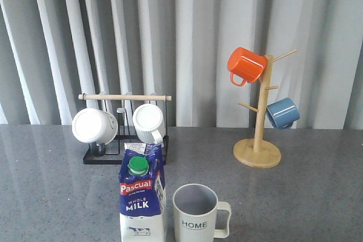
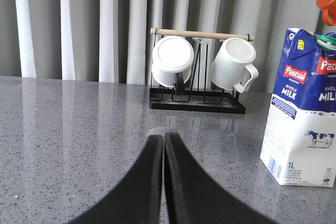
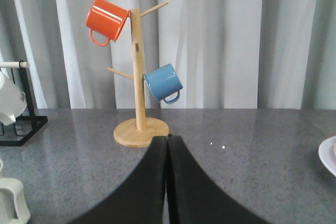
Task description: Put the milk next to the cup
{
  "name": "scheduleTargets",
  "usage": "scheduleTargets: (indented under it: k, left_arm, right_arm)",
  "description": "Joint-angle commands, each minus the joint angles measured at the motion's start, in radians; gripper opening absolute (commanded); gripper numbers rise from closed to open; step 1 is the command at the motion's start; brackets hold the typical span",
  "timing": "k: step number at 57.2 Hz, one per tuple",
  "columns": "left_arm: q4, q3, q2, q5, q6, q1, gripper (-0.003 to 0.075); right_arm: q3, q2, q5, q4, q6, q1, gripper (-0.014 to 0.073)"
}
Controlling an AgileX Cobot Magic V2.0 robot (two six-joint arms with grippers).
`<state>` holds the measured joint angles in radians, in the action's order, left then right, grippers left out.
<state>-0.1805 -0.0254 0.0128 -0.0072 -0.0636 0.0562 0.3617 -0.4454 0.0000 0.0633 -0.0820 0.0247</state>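
Observation:
The milk carton [image 1: 142,196] stands upright at the table's front, blue and white with a green cap. It also shows in the left wrist view [image 2: 302,114]. The off-white HOME cup [image 1: 196,213] stands just right of it, handle to the right, a small gap between them. Part of its handle shows in the right wrist view [image 3: 10,203]. My left gripper [image 2: 164,136] is shut and empty, low over the table, left of the carton and apart from it. My right gripper [image 3: 168,139] is shut and empty, well short of the wooden mug tree. Neither gripper shows in the front view.
A black rack [image 1: 105,157] with a wooden bar holds two white mugs [image 1: 93,126] behind the carton. A wooden mug tree [image 1: 258,151] at the back right carries an orange mug [image 1: 245,65] and a blue mug [image 1: 282,113]. A white plate edge [image 3: 328,156] lies far right.

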Motion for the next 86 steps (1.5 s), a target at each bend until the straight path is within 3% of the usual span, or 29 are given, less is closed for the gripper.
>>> scheduleTargets:
  k: [1, 20, 30, 86]
  left_arm:
    - [0.002, 0.016, 0.01, -0.075, 0.008, 0.002, -0.0007]
    - [0.002, 0.016, 0.01, -0.075, 0.008, 0.002, -0.0007]
    - [0.002, 0.016, 0.01, -0.075, 0.007, 0.002, -0.0007]
    - [0.002, 0.016, 0.01, -0.075, 0.007, 0.002, -0.0007]
  right_arm:
    - [-0.106, 0.053, -0.155, -0.037, -0.012, -0.001, -0.0006]
    - [-0.397, 0.346, -0.152, -0.03, -0.02, -0.001, -0.0006]
    - [-0.398, 0.47, 0.009, 0.009, -0.011, -0.001, -0.0006]
    - [-0.398, 0.468, 0.019, 0.016, -0.011, 0.0, -0.0006]
